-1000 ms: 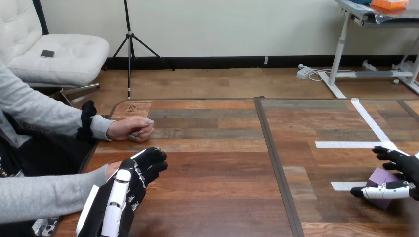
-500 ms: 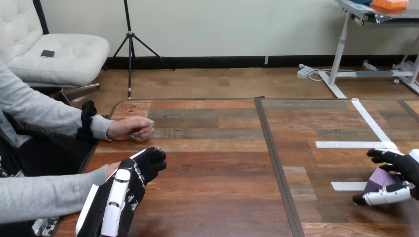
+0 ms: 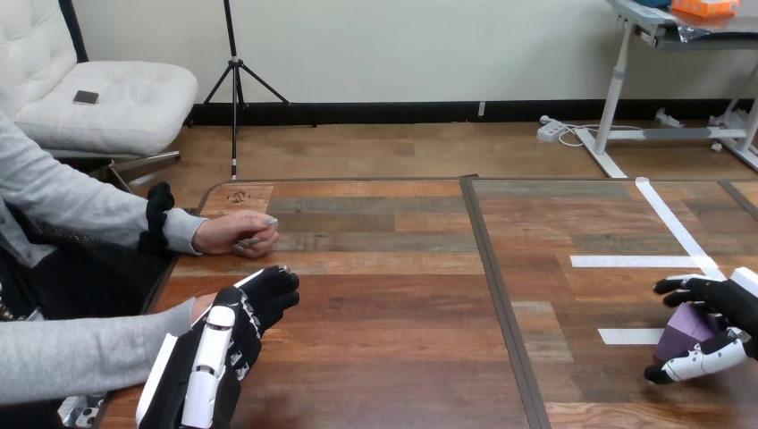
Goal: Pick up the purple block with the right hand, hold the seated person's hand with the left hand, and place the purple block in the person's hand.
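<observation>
purple block [image 3: 683, 327], between right hand's open fingers

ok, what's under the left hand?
The person's hand at the view's lower left. Only a sliver next to the grey sleeve shows; the left hand lies over the rest, so the grasp can't be judged.

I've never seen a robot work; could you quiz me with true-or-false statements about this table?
1. The right robot hand is open round the small purple block. True.
2. The purple block lies in the person's palm. False: it rests on the table.
3. The left robot hand lies over the person's nearer hand. True.
4. The person's farther hand is raised in the air. False: it rests on the wooden table.
</observation>
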`<state>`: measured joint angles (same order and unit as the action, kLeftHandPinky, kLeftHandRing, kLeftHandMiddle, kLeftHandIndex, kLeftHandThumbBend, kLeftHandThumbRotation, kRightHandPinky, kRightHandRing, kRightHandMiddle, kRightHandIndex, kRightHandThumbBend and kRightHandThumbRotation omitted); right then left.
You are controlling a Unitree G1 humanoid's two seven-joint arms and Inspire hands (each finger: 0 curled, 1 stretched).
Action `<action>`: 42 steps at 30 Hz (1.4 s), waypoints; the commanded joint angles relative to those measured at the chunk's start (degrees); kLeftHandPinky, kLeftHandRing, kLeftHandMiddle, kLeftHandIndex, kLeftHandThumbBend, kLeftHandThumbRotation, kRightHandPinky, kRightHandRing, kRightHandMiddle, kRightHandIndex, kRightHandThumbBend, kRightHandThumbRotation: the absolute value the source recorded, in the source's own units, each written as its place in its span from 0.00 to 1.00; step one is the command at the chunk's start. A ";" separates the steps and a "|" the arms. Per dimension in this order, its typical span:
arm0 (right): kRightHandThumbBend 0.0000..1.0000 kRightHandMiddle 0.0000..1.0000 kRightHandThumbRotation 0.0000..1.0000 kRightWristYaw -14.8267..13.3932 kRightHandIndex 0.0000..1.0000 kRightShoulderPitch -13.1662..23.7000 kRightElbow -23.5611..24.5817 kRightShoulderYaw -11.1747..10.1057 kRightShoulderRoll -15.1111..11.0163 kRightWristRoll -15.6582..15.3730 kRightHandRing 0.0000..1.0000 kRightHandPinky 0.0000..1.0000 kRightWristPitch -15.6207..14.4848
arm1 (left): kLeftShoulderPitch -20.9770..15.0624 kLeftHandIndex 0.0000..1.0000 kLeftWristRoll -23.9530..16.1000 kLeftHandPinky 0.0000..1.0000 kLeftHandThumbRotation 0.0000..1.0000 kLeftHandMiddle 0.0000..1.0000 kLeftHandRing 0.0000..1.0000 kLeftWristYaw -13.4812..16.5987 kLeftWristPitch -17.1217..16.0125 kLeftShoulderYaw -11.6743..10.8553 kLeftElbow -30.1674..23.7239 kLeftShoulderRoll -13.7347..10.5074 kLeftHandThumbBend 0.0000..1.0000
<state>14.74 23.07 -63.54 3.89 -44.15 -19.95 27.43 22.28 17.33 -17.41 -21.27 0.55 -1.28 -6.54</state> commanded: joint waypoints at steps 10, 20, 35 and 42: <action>1.00 0.75 0.00 2.01 0.76 5.99 2.44 1.29 -3.20 -1.20 0.74 0.71 0.52 | -3.65 0.75 0.13 0.91 1.00 0.80 0.83 -0.40 -1.46 -0.82 -2.23 0.80 0.26; 0.96 0.60 0.00 -2.24 0.63 5.80 2.53 1.08 -2.83 -2.17 0.58 0.56 1.90 | -3.77 0.74 0.24 0.93 1.00 0.81 0.84 -0.71 -2.07 -0.87 -2.00 0.90 0.27; 0.86 0.46 0.00 -12.59 0.46 5.11 3.74 2.34 -1.95 -5.34 0.42 0.38 2.66 | -3.78 0.73 0.29 0.95 1.00 0.82 0.85 -0.64 -2.37 -0.99 -2.00 0.83 0.27; 0.85 0.45 0.00 -13.88 0.44 5.25 3.72 2.45 -1.96 -5.35 0.42 0.37 3.81 | -3.95 0.72 0.43 0.97 1.00 0.82 0.86 -1.03 -2.76 -1.16 -1.68 0.82 0.26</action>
<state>2.83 24.34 -62.15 6.16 -45.44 -25.25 29.52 22.09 17.36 -17.99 -22.29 0.19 -1.27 -6.55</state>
